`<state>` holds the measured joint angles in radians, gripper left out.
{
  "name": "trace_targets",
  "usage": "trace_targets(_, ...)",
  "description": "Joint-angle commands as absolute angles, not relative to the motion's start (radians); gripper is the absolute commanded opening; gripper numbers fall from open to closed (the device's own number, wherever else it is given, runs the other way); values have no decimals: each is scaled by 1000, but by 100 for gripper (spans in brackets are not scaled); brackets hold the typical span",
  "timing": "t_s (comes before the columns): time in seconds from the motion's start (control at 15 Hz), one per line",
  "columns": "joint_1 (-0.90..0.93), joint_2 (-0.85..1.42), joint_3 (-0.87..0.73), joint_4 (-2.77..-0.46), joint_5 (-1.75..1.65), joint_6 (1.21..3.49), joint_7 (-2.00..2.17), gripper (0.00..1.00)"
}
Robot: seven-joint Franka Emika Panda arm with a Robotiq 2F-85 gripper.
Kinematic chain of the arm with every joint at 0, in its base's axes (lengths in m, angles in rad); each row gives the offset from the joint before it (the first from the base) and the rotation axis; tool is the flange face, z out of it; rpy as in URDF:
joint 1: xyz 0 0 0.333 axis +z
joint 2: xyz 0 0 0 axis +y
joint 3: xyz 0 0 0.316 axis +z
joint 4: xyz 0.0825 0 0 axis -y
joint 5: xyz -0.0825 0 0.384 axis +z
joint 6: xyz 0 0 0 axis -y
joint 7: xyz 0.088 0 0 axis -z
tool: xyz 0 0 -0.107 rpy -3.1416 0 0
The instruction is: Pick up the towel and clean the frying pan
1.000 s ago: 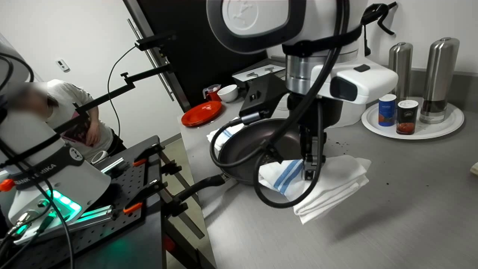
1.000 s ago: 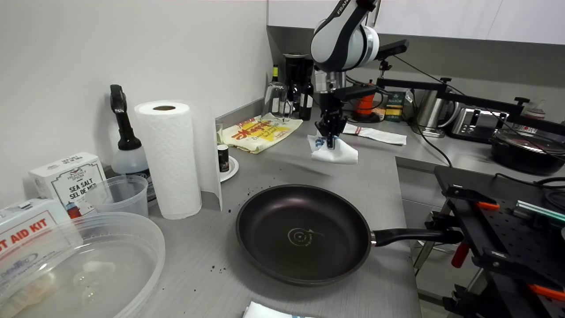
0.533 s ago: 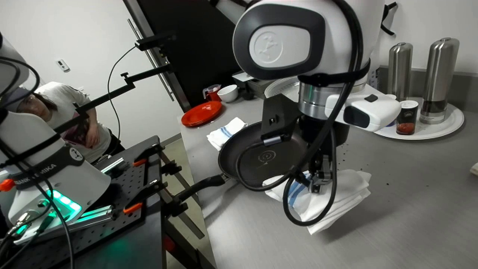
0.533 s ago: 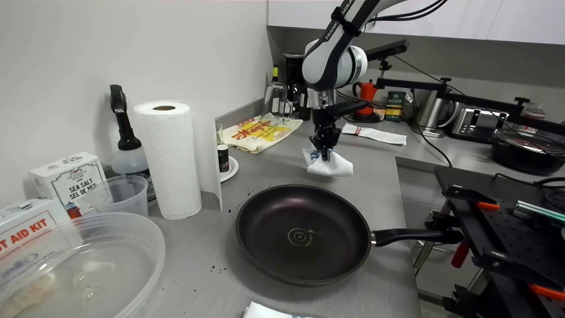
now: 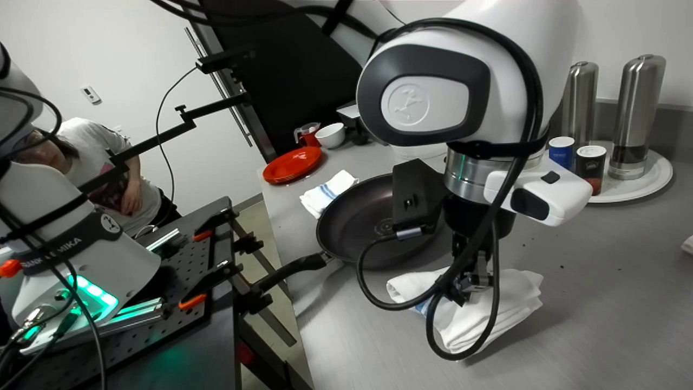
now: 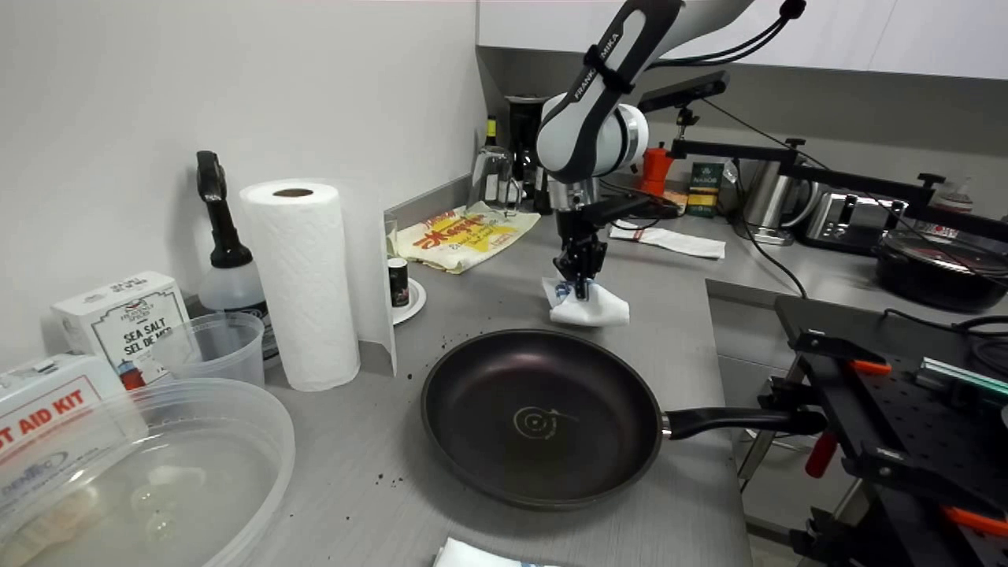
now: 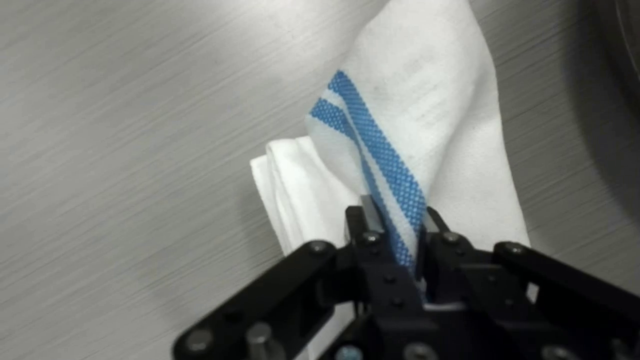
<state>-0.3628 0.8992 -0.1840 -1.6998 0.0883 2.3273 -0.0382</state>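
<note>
The claw (image 7: 402, 216), jaws nearly together, grips the towel (image 7: 425, 95) by a fold (blue stripes and all) near the frying pan (image 6: 543, 421)

In the wrist view, my gripper (image 7: 402, 219) hides part of the towel (image 7: 425, 130) beside the frying pan (image 7: 629, 40), itself cut to a sliver by the edge. In an exterior view, my black wrist housing (image 5: 416, 194) covers part of the pan. In an exterior view, a folded cloth (image 6: 482, 557) on the pan's near side is cut off below.
</note>
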Motion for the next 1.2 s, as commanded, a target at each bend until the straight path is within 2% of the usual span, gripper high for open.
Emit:
trace_targets(0.0, -376, 915, -182, -1658, 80, 2279, -57, 46)
trace_targets(0.47, -394, 827, -173, -1671, 86, 2152, -108, 97)
trace_targets(0.6, -393, 772, -174, -1693, 82, 2118, -133, 100)
trace_targets(1.13, -359, 481, -165, -1832, 17, 1935, -312, 100)
